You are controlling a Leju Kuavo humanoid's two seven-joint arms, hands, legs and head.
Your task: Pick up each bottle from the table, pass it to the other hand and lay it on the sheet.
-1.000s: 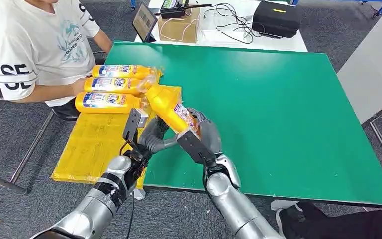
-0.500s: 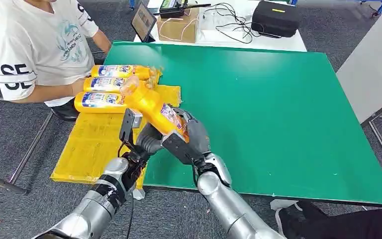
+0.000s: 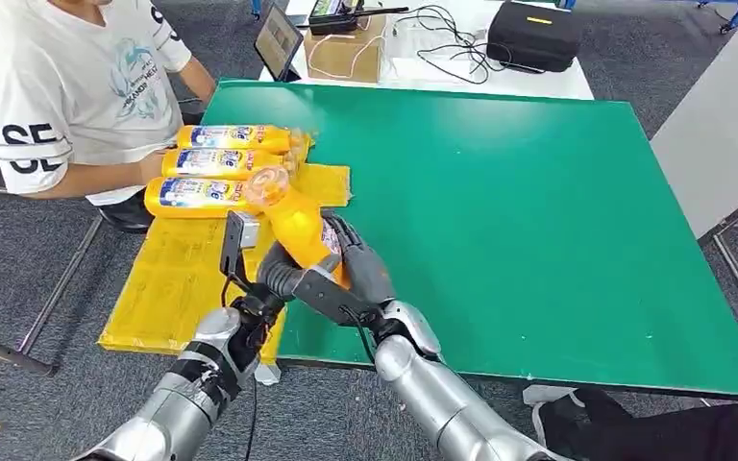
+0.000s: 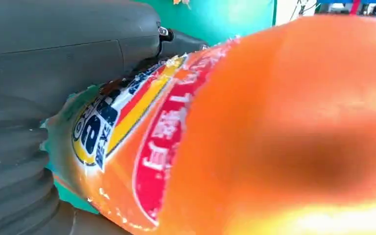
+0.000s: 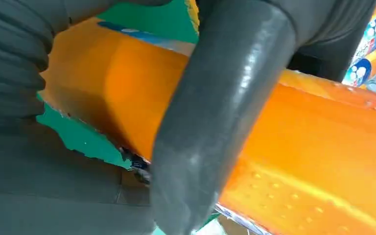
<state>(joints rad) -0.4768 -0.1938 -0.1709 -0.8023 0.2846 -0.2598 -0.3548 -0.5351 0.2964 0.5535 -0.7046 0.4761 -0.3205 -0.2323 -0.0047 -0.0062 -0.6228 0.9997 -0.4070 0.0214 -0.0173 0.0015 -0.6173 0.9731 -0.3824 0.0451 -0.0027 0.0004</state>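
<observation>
- right hand [image 3: 351, 274] fingers opening alongside orange bottle [image 3: 298, 223] — swung toward table's [image 3: 538, 211] left edge since a second ago
- left hand [image 3: 279, 274] at its lower part (grip unclear), handover underway
- beyond: three bottles [image 3: 216, 165] on yellow sheet [image 3: 173, 279]

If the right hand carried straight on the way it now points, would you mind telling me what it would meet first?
Probably the nearest lying bottle on the yellow sheet: the right hand points up-left with the bottle leading, though depth is unclear.

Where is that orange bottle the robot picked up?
In the head view, the orange bottle is in the robot's hands, mid-handover, at the green table's left edge, just short of three bottles lying on the yellow sheet.
</observation>
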